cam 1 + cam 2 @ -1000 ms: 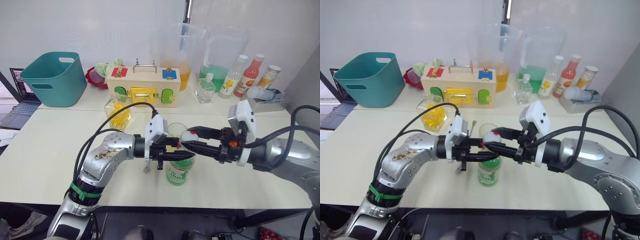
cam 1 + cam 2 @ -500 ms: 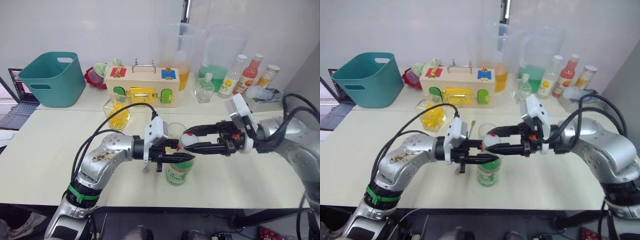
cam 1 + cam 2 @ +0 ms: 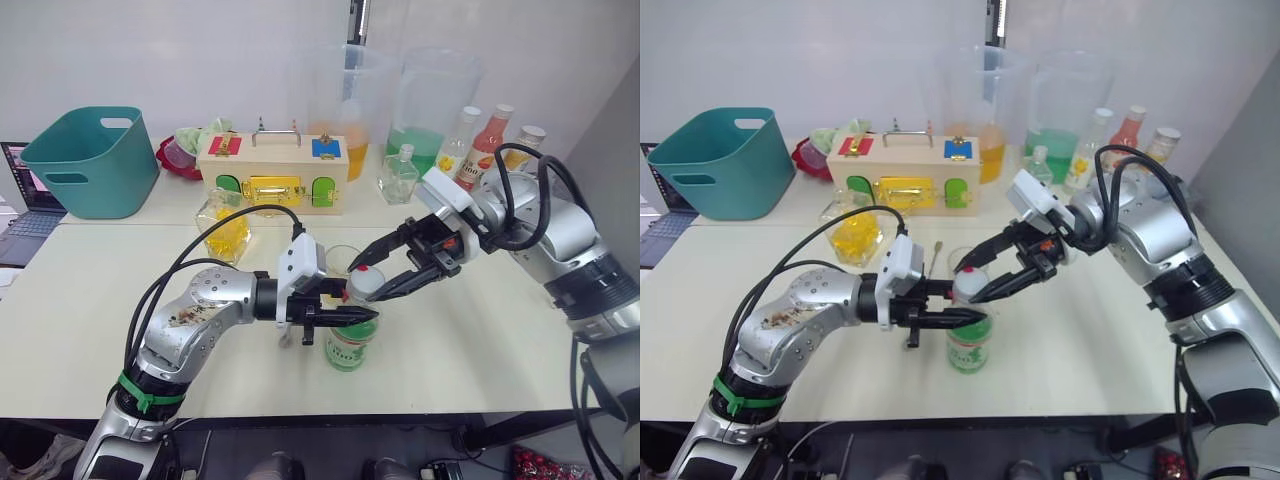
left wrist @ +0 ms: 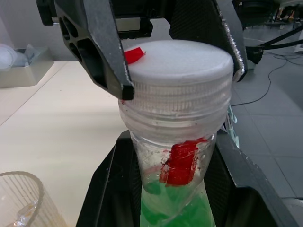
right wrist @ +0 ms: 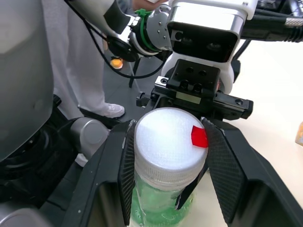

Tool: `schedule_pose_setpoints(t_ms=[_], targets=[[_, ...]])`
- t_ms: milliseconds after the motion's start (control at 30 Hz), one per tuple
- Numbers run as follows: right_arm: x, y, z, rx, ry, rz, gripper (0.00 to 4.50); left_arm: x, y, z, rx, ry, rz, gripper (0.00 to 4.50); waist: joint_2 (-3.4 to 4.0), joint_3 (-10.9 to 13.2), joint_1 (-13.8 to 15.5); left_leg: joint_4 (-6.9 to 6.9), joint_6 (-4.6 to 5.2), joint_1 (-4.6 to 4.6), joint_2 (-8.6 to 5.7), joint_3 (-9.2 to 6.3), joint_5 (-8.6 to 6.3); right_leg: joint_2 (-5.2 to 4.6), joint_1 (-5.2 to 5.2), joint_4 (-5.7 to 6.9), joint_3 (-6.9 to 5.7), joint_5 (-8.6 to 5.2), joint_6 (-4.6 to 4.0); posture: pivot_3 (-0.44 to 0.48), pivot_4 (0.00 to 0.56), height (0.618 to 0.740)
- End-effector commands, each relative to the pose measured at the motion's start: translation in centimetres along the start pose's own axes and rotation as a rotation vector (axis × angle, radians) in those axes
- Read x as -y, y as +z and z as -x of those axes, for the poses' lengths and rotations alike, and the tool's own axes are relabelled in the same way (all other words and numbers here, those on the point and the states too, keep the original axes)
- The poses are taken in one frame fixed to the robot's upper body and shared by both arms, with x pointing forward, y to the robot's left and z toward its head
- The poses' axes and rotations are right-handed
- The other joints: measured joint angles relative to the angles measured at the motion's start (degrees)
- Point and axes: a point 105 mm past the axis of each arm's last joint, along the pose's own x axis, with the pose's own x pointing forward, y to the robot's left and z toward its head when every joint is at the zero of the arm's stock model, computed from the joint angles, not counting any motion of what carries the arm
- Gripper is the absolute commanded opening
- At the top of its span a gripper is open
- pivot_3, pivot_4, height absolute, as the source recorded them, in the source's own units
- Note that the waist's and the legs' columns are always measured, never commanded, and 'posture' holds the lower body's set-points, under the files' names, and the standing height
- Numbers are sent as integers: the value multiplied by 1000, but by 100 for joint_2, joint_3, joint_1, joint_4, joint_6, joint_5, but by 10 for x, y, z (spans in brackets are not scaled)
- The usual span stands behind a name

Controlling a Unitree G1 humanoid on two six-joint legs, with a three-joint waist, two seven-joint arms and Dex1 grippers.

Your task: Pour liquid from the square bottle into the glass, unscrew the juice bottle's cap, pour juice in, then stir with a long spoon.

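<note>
Right gripper [image 3: 372,281] clamps small round white screw cap [image 5: 166,135], left gripper [image 3: 352,315] pinches neck of slim green-labelled clear plastic juice bottle [image 3: 348,342] upright on table beside clear cylindrical tumbler [image 3: 340,260]; cap seemingly on, juice pour and stirring left.

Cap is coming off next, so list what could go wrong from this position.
1. The left gripper holds the juice bottle only at its neck; twisting could tip it and spill.
2. The glass stands right behind the bottle, so a swing of the right gripper on the cap might knock it.
</note>
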Motion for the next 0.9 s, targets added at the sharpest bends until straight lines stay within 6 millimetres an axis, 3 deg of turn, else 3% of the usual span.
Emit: schedule_pose_setpoints(t_ms=[33, 167, 233, 367, 500, 700, 900], targets=[[-11, 1, 8, -32, 40, -37, 2779, 13, 2, -6, 10, -87, 2, 1329, 0, 0, 8, 0, 0, 0, 0, 0, 0, -3, -2, 0, 1, 0, 0, 0, 150, 733], [-14, 10, 26, -11, -25, -81, 4083, 13, 1, -7, 9, -94, 6, 1329, 1, 1, 22, -2, 1, -2, -2, 0, 0, -10, -3, -4, -1, 0, 0, 0, 150, 733], [-15, 15, 33, 18, -53, -103, 4464, 12, 1, -7, 9, -94, 6, 1329, 1, 1, 14, -2, 3, -2, -1, 0, 1, -10, -3, -7, -3, 0, 0, 0, 150, 733], [-22, 29, 46, 142, -160, -174, 4464, 9, 1, -10, 20, -90, 8, 1329, 1, 1, 61, -3, 9, -2, 0, -2, 4, -11, 0, -3, -8, 1, -1, 0, 150, 733], [-28, 16, 36, 131, -437, -217, 4464, 6, 3, -16, 48, -81, 15, 1329, 1, 1, 131, -4, 2, -2, 0, -2, -4, -24, 1, -9, -11, 1, -1, 0, 150, 733], [-45, 15, 15, 161, -654, -254, 4464, 4, 6, -23, 72, -99, 27, 1329, 1, 1, 200, -3, 1, -6, -2, 3, -4, -30, 1, -5, -14, 4, 0, 0, 150, 733], [-44, 6, -5, 189, -869, -295, 4464, 2, 2, -31, 66, -99, 7, 1329, -1, -1, 231, 1, -1, -5, -3, 1, -5, -21, 6, -9, -10, 5, 1, 0, 150, 733]])
